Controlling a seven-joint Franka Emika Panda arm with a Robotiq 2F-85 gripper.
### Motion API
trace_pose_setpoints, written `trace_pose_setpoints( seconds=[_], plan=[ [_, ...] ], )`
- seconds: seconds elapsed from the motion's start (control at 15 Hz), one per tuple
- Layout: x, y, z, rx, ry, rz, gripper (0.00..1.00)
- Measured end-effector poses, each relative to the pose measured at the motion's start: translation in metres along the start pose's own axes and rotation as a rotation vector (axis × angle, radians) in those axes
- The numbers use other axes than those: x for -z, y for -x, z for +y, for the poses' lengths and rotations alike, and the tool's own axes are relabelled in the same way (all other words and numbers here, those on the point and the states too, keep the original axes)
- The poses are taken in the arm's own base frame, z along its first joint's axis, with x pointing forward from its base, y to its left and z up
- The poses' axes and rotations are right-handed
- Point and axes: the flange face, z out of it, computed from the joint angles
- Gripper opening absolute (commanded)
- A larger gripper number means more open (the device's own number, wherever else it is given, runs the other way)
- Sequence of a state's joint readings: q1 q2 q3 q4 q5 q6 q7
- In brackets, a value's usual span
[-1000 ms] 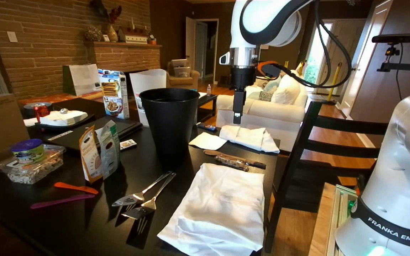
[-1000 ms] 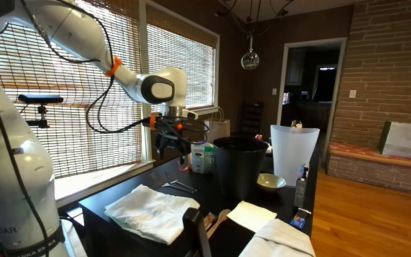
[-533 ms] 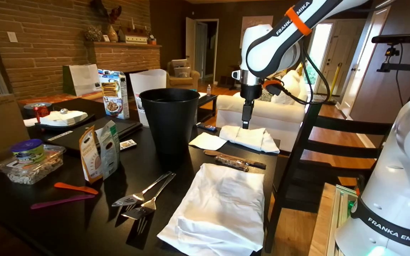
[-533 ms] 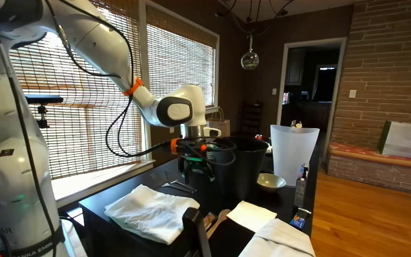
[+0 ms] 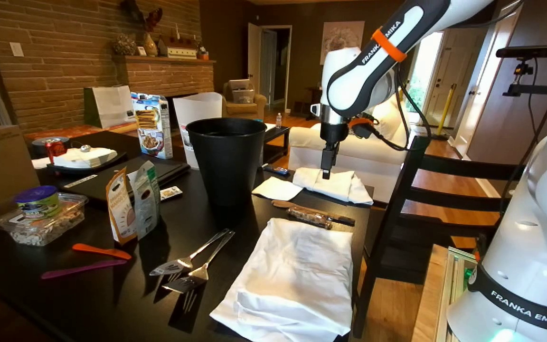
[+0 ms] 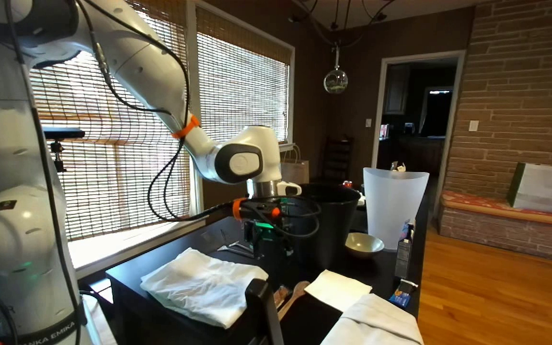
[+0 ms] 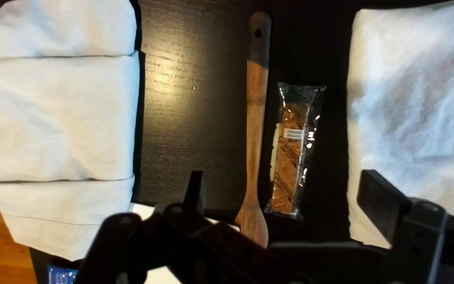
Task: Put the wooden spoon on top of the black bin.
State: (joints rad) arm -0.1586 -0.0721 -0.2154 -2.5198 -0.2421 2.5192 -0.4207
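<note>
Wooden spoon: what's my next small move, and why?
Probably nudge the open gripper leftward in the wrist view before lowering: there, the wooden spoon shows left of centre between the spread fingers, while the wrapped biscotti beside it sits nearer the middle and might get pinched too.

Flat on the dark tabletop (image 7: 191,118), a wooden spoon (image 7: 255,130), laid almost straight up and down in the wrist view. Starts at a dark handle end pierced by a small hole, then turns warm brown, crossed by a faint darker band. Slims toward the neck before flaring into a bowl, partly hidden there along the edge. Rests, in both exterior views, with the bowl end nearer the black bin (image 5: 226,164), near but apart, handle partly covered. Upright on the same tabletop, the tall, round bin: plain black, open-mouthed, dark inside, tapering from a broad rim to a narrower base.
</note>
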Motion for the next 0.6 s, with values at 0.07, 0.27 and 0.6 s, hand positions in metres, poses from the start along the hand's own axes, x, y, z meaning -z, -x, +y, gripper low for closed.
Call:
trace_pose_setpoints(
  seconds=[0.07, 0.27, 0.6],
  plan=[
    [-0.012, 0.001, 0.004, -0.018, 0.005, -0.001, 1.0],
    [-0.049, 0.007, 0.012, -0.052, 0.003, -0.023, 1.0],
    [-0.099, 0.013, 0.019, -0.103, -0.01, -0.076, 0.99]
  ],
)
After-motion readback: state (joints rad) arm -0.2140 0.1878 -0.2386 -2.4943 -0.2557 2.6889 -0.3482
